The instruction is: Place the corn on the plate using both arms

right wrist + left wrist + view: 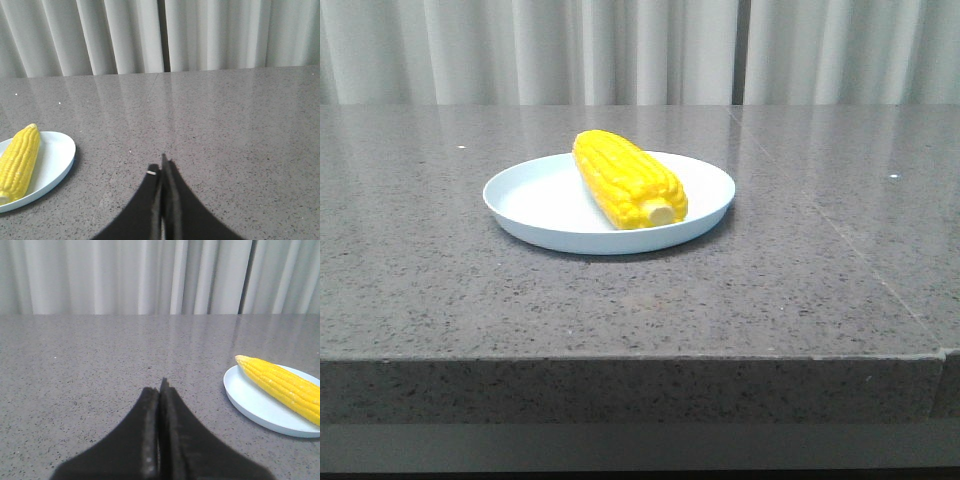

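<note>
Corn (628,181) lies on the plate (540,200) mid-table, its stub end toward the near edge. Left gripper (162,385) and right gripper (162,162) hover apart from it, fingers pressed together, empty.

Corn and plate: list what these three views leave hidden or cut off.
- Front view: the corn hides the plate floor under it; both arms are out of frame.
- Left wrist view: the frame edge cuts off the plate's and corn's right-hand parts; only the shut left pincer shows.
- Right wrist view: the stub end is cut off; only the shut right pincer shows.
</note>
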`<state>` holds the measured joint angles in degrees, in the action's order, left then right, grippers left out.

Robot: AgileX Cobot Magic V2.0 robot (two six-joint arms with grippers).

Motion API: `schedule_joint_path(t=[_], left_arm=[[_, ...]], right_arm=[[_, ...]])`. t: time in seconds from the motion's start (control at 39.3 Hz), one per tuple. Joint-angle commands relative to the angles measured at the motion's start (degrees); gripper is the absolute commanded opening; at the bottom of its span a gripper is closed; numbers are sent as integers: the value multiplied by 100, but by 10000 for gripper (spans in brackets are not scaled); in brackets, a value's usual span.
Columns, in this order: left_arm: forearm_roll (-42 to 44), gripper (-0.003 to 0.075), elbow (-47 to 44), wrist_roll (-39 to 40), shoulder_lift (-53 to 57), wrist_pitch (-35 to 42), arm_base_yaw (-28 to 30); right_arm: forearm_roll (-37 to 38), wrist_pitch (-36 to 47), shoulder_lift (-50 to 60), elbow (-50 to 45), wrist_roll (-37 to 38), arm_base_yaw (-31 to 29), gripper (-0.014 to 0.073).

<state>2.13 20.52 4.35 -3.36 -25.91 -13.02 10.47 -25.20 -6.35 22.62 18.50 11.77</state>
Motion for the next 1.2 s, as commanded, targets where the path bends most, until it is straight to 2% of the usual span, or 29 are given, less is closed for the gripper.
schedule_joint_path(t=[0.0,0.61,0.71,0.87,1.17], left_arm=[[19,-20,152,21,-63,433,12],[19,-20,152,21,-63,433,12],[19,-20,-2,21,2,636,25],[-60,-20,-432,21,473,951,384],[-64,-20,-1557,21,465,1793,1194]], right_arm=[[132,504,-59,138,-76,-35,-63],[132,504,-59,138,-76,-35,-63],[132,504,-59,138,-76,-35,-63],[132,504,-59,138,-76,-30,-63],[126,510,-57,138,-76,-30,-63]])
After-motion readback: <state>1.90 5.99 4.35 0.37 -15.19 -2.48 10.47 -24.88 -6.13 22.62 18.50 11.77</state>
